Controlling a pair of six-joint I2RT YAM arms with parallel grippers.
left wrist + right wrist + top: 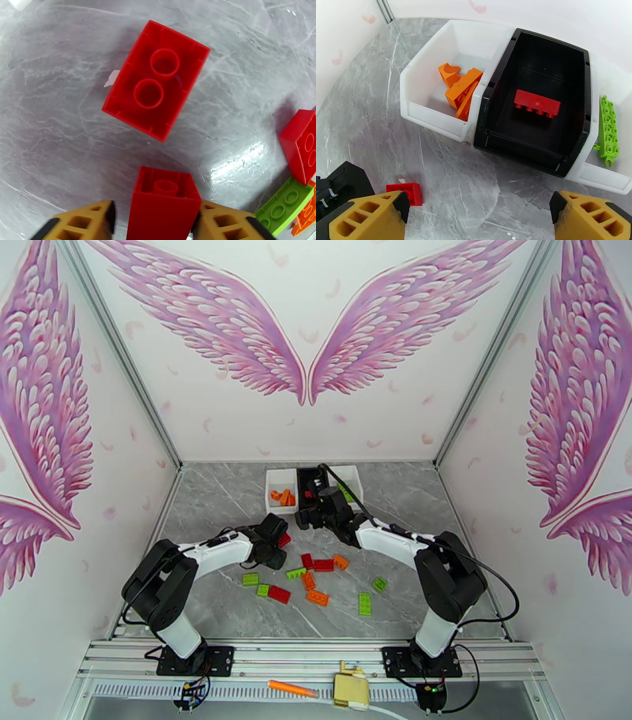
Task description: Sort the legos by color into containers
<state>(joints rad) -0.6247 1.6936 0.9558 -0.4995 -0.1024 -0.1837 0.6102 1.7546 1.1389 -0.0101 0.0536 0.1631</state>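
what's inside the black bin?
One red lego lies on the floor of the black bin; nothing else shows there. The floor strip behind its near wall is hidden.

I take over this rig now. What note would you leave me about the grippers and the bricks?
Left gripper: around a red brick, grip uncertain.
Right gripper: open, empty, near black bin.
Done: orange bricks in left white bin, red piece in black bin, green piece in right white bin.
To do: loose bricks on table.

White walls [316, 429] painted with pink wings [229, 327] enclose a grey marbled tabletop [213, 500].
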